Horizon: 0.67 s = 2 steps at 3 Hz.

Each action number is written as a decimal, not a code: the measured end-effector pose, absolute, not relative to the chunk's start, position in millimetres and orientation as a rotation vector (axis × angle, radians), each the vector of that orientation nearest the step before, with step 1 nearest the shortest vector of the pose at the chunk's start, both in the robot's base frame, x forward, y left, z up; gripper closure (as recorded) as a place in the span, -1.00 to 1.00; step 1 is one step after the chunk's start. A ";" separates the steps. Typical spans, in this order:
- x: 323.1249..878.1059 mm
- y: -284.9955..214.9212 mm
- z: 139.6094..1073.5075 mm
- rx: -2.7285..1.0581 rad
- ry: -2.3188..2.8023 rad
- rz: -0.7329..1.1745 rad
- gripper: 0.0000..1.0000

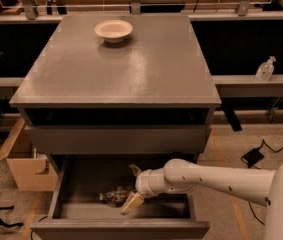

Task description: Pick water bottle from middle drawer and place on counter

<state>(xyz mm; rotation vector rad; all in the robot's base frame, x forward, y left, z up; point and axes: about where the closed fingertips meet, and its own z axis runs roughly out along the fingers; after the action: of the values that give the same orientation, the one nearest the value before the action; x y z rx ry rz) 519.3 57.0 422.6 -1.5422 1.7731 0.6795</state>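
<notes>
The water bottle [114, 195] lies on its side on the floor of the open middle drawer [121, 229], left of centre. My gripper [129, 189] is down inside the drawer, just right of the bottle. It is open, with one finger toward the drawer's back and the pale finger [131, 203] toward the front, close to the bottle's right end. The jaws do not hold the bottle. My white arm reaches in from the right. The grey counter [146, 69] tops the cabinet above.
A white bowl [113, 30] sits at the back of the counter. A closed flat drawer front [116, 139] is just above the open drawer. A cardboard box [23, 166] stands on the floor left of the cabinet. A pump-top dispenser [265, 69] stands on a ledge at the right.
</notes>
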 end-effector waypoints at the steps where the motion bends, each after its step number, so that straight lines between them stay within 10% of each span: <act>1: 522.0 59.1 411.9 -1.546 1.784 0.676 -1.00; 2: 524.8 61.5 399.8 -1.568 1.807 0.637 -1.00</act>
<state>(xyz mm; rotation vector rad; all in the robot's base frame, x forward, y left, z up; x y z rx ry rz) 524.8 61.5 399.8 -1.5678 1.8073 0.6365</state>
